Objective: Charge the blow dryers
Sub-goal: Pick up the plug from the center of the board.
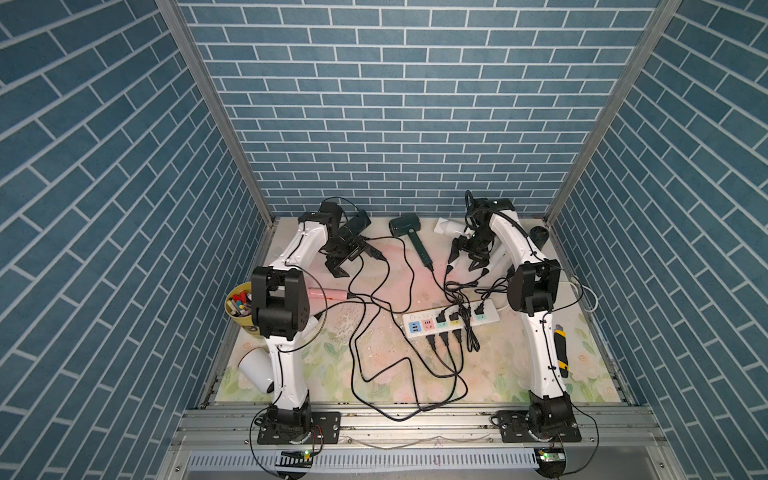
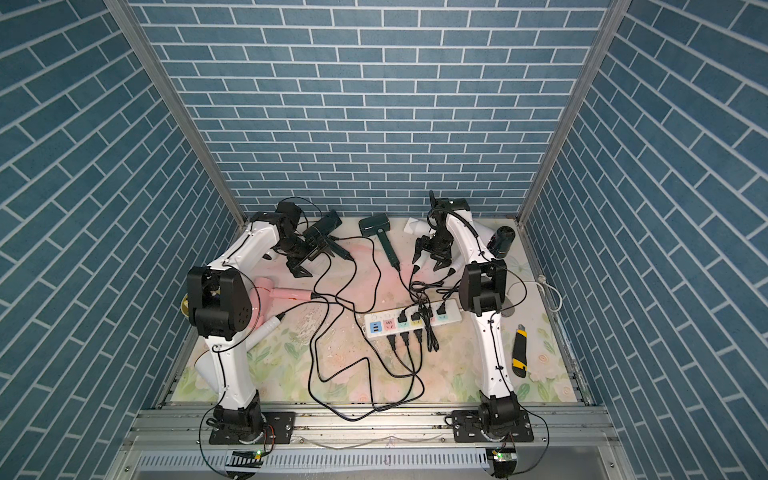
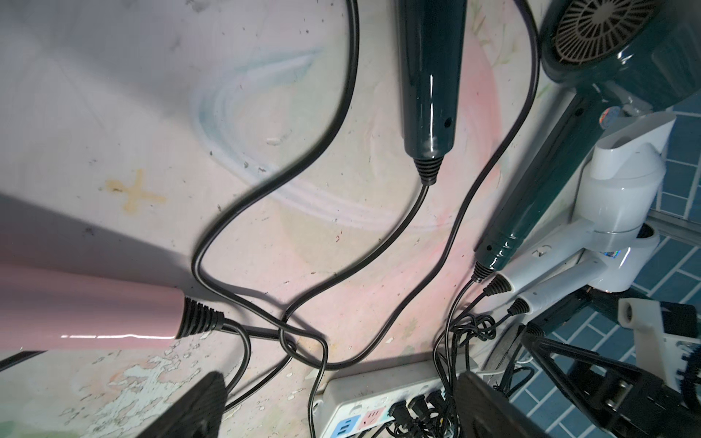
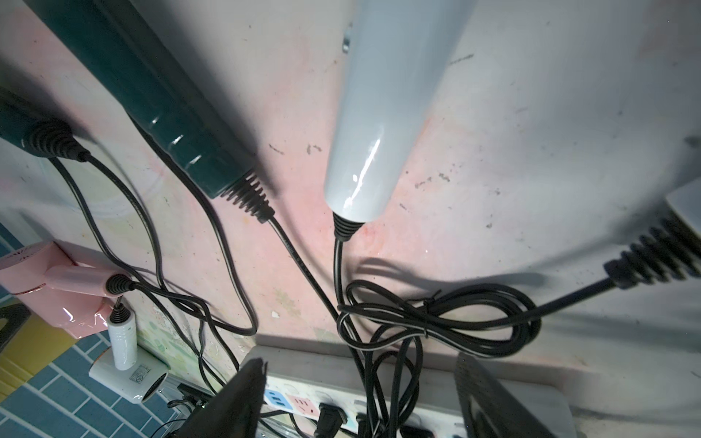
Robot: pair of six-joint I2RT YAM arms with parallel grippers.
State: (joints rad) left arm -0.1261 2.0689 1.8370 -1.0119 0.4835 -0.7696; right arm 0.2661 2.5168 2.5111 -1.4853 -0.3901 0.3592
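Several blow dryers lie on the floral mat with black cords running to a white power strip (image 1: 490, 316) that holds several plugs. A dark green dryer (image 1: 409, 232) lies at the back centre, and a pink dryer (image 2: 274, 293) lies by the left arm. My left gripper (image 1: 359, 265) hangs open above loose cords near the pink handle (image 3: 95, 311). My right gripper (image 1: 463, 264) hangs open over a tied cord bundle (image 4: 436, 314) below a white dryer handle (image 4: 379, 113). Nothing is held by either gripper.
A yellow cup of pens (image 1: 239, 307) stands at the left edge. A yellow-and-black utility knife (image 2: 519, 351) lies at the right. A black dryer (image 2: 503, 239) sits in the back right corner. Cords loop across the front of the mat (image 1: 415, 399).
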